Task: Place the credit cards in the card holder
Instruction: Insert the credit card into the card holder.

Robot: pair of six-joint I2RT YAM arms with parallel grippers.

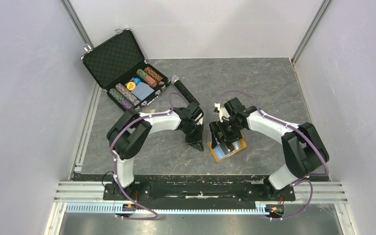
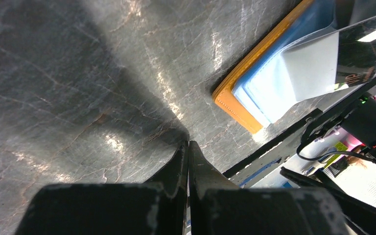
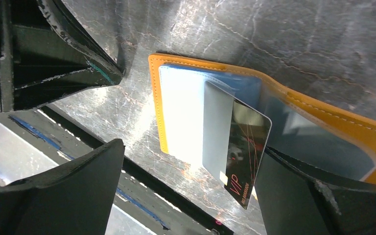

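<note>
Closest to the arm bases, the left end effector (image 2: 188,145) is pressing its two fingers together with nothing between them. Its tips are pointing down at the grey marbled desk (image 2: 78,73), near the card holder (image 3: 154,98). The card holder is lying open on the desk in front of the right arm, with its light blue lining facing up. A black credit card (image 3: 247,147) is sitting partly inside one of its sleeves, one end sticking out past the holder's edge. Red capitals on the card are reading "VIP", and the line of small characters beside them is too fine to read. The right end effector (image 3: 193,149) is hanging over the holder with its fingers spread wide, one on each side of the card, gripping nothing. Whether the finger nearest the card is touching it is hard to tell. From above, this end effector is hiding most of the holder and the card. Farther back on the left, a black foam-lined case (image 1: 108,58) is standing open, holding rows of poker chips (image 1: 136,87) whose markings are too small to read. A black rod (image 1: 185,92) is lying near it.
</note>
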